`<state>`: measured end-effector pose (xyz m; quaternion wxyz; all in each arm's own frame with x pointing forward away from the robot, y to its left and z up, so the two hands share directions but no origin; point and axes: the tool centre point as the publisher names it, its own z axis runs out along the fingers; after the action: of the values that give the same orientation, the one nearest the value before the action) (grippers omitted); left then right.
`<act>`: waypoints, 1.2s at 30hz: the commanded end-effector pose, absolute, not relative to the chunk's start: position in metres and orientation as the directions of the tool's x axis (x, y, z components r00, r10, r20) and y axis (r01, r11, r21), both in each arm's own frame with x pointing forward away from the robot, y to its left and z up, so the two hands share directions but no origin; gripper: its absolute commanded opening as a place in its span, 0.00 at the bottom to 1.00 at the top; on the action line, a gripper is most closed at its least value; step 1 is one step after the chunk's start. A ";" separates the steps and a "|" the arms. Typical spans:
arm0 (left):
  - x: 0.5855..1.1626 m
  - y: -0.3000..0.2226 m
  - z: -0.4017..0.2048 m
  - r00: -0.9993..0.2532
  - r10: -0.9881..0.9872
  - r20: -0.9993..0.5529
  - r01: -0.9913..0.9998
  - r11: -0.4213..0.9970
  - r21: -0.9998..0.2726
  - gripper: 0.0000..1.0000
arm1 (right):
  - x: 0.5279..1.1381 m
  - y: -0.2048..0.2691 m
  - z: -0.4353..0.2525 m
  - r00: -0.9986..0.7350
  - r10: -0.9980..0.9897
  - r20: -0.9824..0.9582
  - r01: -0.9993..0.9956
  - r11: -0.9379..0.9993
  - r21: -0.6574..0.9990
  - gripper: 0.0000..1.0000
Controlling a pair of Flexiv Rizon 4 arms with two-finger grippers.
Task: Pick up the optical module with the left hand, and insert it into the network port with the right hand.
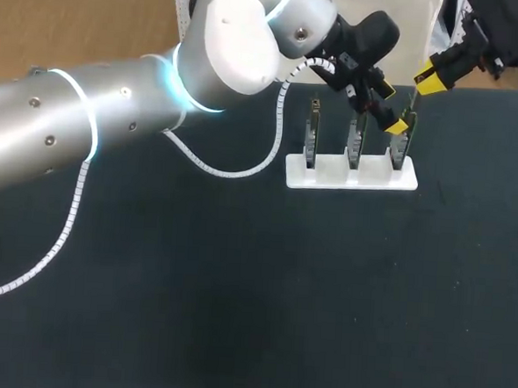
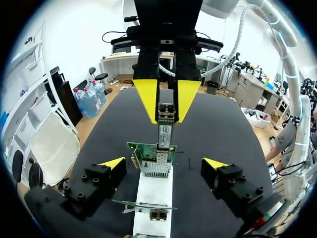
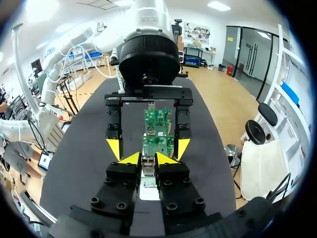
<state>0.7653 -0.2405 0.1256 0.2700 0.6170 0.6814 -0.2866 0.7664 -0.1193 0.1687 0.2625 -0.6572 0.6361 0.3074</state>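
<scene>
Black desk (image 1: 235,289) carries a white rack (image 1: 348,175) of green cards (image 1: 311,136), and the pickup looks done: the right pincer (image 3: 148,159) is clamped on the optical module (image 2: 166,113), its nose at the network port (image 2: 156,167), left pincer (image 2: 164,162) apart alongside, seating and release remaining.

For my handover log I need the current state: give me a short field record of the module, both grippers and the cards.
optical module: upright, lower end at the port of the end network card; how deep it sits cannot be told
right gripper: shut on the optical module, above the card
left gripper: open, one finger on each side of that card, clear of the module
white stand: on the black table, three cards upright in a row
</scene>
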 end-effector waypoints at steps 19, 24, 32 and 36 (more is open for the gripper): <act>0.766 -0.241 0.126 -0.092 0.688 -0.720 0.996 0.073 -0.058 1.00 | 0.769 -0.119 0.169 0.010 -0.671 -0.741 -0.997 -0.062 0.042 0.00; 0.766 -0.241 0.126 -0.092 0.688 -0.720 0.996 0.073 -0.058 1.00 | 0.770 -0.118 0.169 0.008 -0.670 -0.742 -0.997 -0.062 0.046 0.00; 0.766 -0.241 0.126 -0.092 0.688 -0.720 0.996 0.073 -0.058 1.00 | 0.770 -0.118 0.166 0.006 -0.676 -0.737 -0.997 -0.060 0.047 0.00; 0.766 -0.241 0.126 -0.092 0.688 -0.720 0.996 0.073 -0.058 1.00 | 0.770 -0.119 0.167 0.006 -0.676 -0.737 -0.997 -0.058 0.046 0.00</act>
<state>0.7653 -0.2405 0.1256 0.2700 0.6170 0.6814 -0.2866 0.7698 -0.1190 0.1662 0.2610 -0.6594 0.6343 0.3078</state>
